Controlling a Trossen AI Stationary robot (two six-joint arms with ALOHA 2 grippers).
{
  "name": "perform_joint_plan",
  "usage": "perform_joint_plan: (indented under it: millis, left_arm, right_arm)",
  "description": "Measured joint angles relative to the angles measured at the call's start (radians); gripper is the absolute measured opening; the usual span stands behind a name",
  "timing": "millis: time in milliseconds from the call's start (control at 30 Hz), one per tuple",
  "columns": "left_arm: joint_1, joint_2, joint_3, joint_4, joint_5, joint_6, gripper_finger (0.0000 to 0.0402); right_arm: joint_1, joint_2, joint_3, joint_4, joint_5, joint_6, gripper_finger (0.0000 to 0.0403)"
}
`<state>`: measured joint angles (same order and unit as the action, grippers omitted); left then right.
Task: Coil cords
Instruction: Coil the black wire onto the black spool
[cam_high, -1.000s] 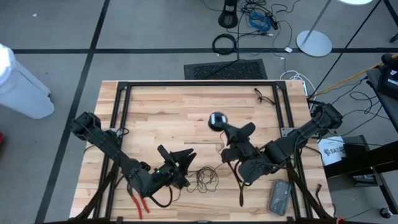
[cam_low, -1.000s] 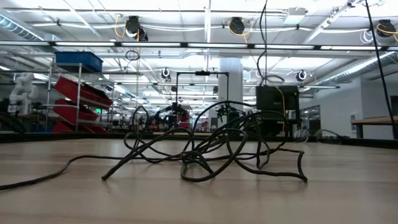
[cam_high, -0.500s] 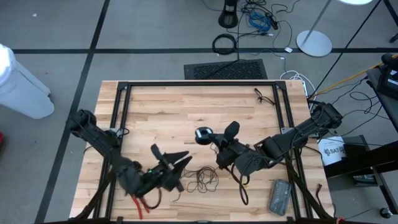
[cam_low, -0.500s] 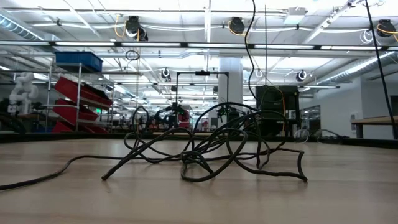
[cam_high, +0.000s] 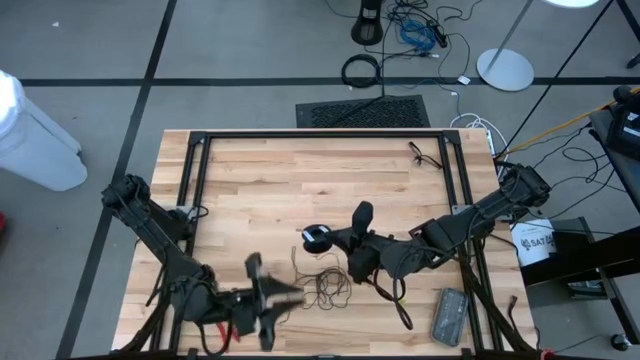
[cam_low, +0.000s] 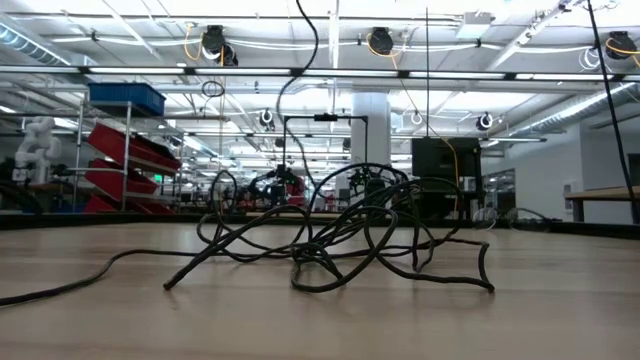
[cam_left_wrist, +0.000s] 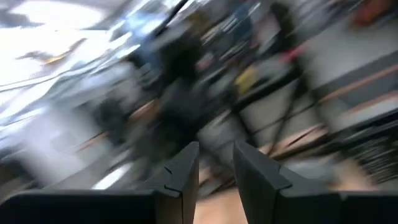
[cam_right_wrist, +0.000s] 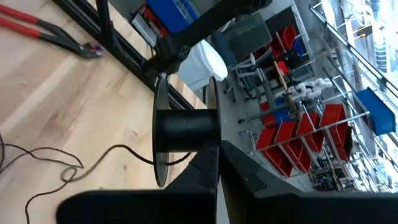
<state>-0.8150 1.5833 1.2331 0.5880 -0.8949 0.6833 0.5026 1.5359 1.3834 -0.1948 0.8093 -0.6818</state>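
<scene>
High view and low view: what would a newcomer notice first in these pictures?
First, the tangle of thin black cord heaped on the wooden table, near its front edge between the two arms. Next, the right pincer, shut on a small round spool held high above the tangle, cord trailing from it. The left pincer hovers near the red-handled pliers at the front left.

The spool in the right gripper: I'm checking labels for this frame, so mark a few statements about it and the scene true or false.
1. The right gripper is shut on the spool. True.
2. The spool lies flat on the table. False: it is held above the wood.
3. A thin cord lies tangled on the table between the two arms. True.
4. The red-handled pliers are held by the left gripper. False: they lie on the table.
5. The left gripper holds the cord. False: nothing shows between its fingers.
</scene>
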Motion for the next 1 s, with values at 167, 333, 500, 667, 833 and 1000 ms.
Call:
perform_joint_plan:
  millis: [167,333,500,667,833,1000]
  left_arm:
    - [0.024,0.0,0.0,0.005,0.312,-0.13,0.0105]
    - [0.065,0.0,0.0,0.031,0.693,-0.224,0.0105]
    - [0.103,0.0,0.043,0.103,0.789,-0.194,0.0105]
    - [0.124,0.0,0.182,-0.022,0.528,-0.021,0.0105]
    - [0.151,0.0,0.426,-0.367,0.414,0.008,0.0105]
    - [0.165,0.0,0.679,-0.768,0.228,-0.028,0.0105]
  right_arm:
    - [0.0,0.0,0.0,-0.002,0.002,-0.002,0.0]
    - [0.0,0.0,0.0,-0.002,0.002,-0.002,0.0]
    - [-0.005,0.0,0.0,-0.004,0.002,0.008,0.0]
    - [-0.006,0.0,0.0,-0.005,0.002,0.013,0.0]
    - [-0.006,0.0,0.0,-0.006,0.002,0.014,0.0]
    - [-0.006,0.0,0.0,-0.008,0.001,0.016,0.0]
